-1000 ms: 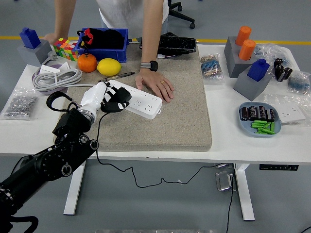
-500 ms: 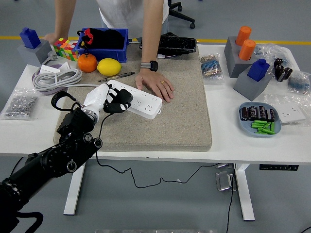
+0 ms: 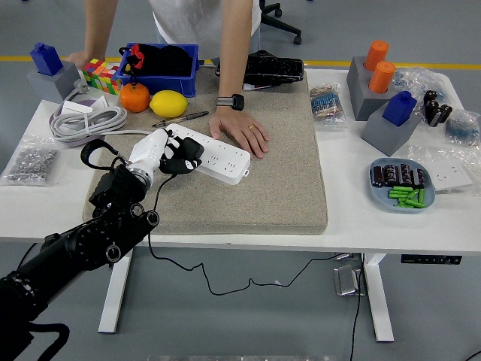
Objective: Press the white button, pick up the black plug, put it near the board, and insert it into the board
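White table (image 3: 248, 226) carries a beige felt mat (image 3: 263, 188), on which the long white power strip board (image 3: 218, 156) lies slantwise, with the robot's left hand (image 3: 161, 154) at its left end, fingers clenched around the black plug (image 3: 186, 154), which sits on the strip's near-left sockets. Risk, as judged: the prongs may miss the slots or the light strip may slide under the push, though a person's hand (image 3: 242, 131) rests flat just beyond its far end. Prongs, slot alignment and the white button are hidden beneath hand and plug; the right hand is out of view.
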`<state>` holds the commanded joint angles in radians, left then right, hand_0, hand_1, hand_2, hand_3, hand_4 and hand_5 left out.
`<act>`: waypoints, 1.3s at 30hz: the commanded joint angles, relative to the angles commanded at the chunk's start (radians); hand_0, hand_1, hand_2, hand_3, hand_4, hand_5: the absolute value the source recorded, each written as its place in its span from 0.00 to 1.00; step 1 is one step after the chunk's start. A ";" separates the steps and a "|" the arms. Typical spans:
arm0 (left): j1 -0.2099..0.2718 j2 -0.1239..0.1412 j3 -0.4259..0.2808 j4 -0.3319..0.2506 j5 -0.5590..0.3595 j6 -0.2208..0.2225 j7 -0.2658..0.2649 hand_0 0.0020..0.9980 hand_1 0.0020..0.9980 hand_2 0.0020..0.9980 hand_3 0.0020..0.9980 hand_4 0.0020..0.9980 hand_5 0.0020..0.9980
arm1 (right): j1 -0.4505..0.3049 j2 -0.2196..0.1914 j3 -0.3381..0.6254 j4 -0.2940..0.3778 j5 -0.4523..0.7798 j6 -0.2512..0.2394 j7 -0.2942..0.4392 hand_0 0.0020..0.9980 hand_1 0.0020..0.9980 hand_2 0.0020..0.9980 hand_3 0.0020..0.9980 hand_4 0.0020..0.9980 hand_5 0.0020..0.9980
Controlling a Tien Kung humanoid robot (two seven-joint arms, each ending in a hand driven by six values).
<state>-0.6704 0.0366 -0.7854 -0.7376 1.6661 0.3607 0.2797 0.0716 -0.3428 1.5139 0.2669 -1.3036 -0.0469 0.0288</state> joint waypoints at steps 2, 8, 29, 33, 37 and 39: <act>-0.001 -0.002 0.003 0.002 -0.001 0.000 0.000 0.23 0.22 0.24 0.52 0.37 0.00 | 0.000 0.000 0.001 0.000 0.000 0.000 0.000 0.67 0.61 0.57 0.58 0.63 0.35; -0.009 -0.009 0.008 0.006 0.003 0.000 0.001 0.23 0.22 0.24 0.52 0.37 0.00 | 0.001 -0.001 0.002 0.001 0.001 -0.001 0.001 0.67 0.61 0.57 0.58 0.63 0.35; -0.026 -0.016 0.027 0.037 0.012 -0.006 0.010 0.23 0.22 0.24 0.52 0.37 0.00 | 0.002 -0.002 0.000 0.005 0.002 -0.001 0.001 0.67 0.61 0.57 0.58 0.63 0.35; -0.027 -0.017 0.029 0.039 0.011 -0.008 0.014 0.23 0.22 0.24 0.52 0.37 0.00 | 0.003 -0.002 0.002 0.006 0.002 0.000 0.001 0.67 0.61 0.57 0.58 0.63 0.35; -0.027 -0.016 0.030 0.039 0.011 -0.010 0.023 0.23 0.23 0.25 0.53 0.39 0.00 | 0.003 -0.002 0.002 0.006 0.001 0.000 0.000 0.67 0.61 0.57 0.58 0.63 0.35; -0.028 -0.016 0.030 0.039 0.010 -0.013 0.028 0.23 0.23 0.25 0.53 0.39 0.00 | 0.002 -0.001 0.002 0.006 0.001 0.000 0.000 0.67 0.61 0.57 0.58 0.63 0.35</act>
<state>-0.6980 0.0210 -0.7552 -0.6989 1.6764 0.3478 0.3075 0.0738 -0.3442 1.5164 0.2731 -1.3022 -0.0474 0.0293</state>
